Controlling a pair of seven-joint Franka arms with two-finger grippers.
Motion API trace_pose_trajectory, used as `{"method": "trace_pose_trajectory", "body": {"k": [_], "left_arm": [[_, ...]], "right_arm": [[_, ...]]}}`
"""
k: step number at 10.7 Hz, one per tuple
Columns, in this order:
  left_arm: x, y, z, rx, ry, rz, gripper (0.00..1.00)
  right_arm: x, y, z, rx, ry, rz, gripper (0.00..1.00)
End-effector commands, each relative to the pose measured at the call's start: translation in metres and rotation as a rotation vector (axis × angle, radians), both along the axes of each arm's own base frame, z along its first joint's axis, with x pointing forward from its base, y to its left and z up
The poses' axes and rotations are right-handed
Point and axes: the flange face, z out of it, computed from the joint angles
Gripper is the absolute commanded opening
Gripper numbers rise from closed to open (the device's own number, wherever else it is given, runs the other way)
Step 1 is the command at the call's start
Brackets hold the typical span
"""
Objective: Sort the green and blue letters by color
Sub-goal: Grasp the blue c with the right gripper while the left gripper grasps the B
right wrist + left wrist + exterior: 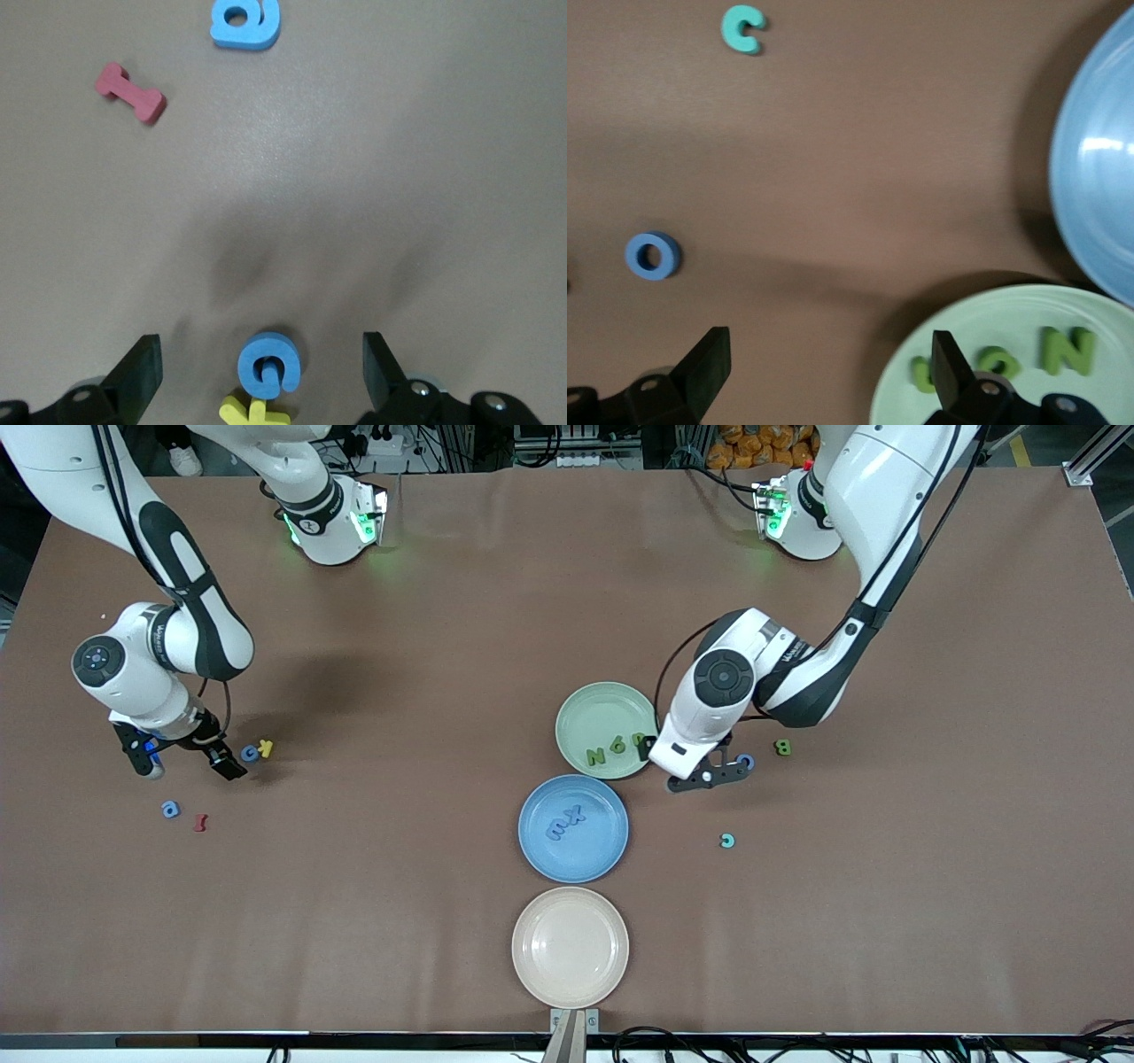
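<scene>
My left gripper (687, 766) (831, 359) hangs open and empty at the rim of the green plate (585, 708) (1010, 310). One of its fingers (948, 363) is over the plate, beside the green letters (595, 756) (1067, 350) lying there. A blue O (746, 763) (653, 256) and a green B (782, 747) lie on the table close by. The blue plate (602, 850) (1099, 177) holds two blue letters (567, 824). My right gripper (184, 762) (259, 367) is open above a blue G (251, 753) (268, 363). A blue a (170, 809) (245, 19) lies nearer the front camera.
A yellow letter (265, 747) (252, 413) touches the blue G. A dark red letter (201, 823) (130, 91) lies beside the blue a. A teal c (727, 840) (742, 28) sits alone on the table. A cream plate (570, 946) stands nearest the front camera.
</scene>
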Motion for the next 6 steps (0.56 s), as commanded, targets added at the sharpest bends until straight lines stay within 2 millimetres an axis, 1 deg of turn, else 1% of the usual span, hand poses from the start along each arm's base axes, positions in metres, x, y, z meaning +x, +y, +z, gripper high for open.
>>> {"method": "trace_pose_trajectory", "body": {"k": [1, 2, 4, 6], "left_arm": [[-0.059, 0.054, -0.008, -0.043, -0.132, -0.063, 1.00], [-0.065, 0.068, -0.012, -0.061, -0.157, -0.083, 1.00], [-0.056, 0.091, -0.014, -0.053, -0.154, -0.105, 1.00], [-0.048, 0.127, -0.022, -0.037, -0.133, -0.164, 1.00]], "right_arm": [[-0.015, 0.003, 0.001, 0.008, -0.009, -0.022, 1.00], [-0.015, 0.003, -0.003, 0.008, -0.004, -0.022, 1.00], [-0.017, 0.002, -0.012, 0.007, -0.003, -0.026, 1.00], [-0.018, 0.003, -0.016, 0.009, 0.006, -0.027, 1.00]]}}
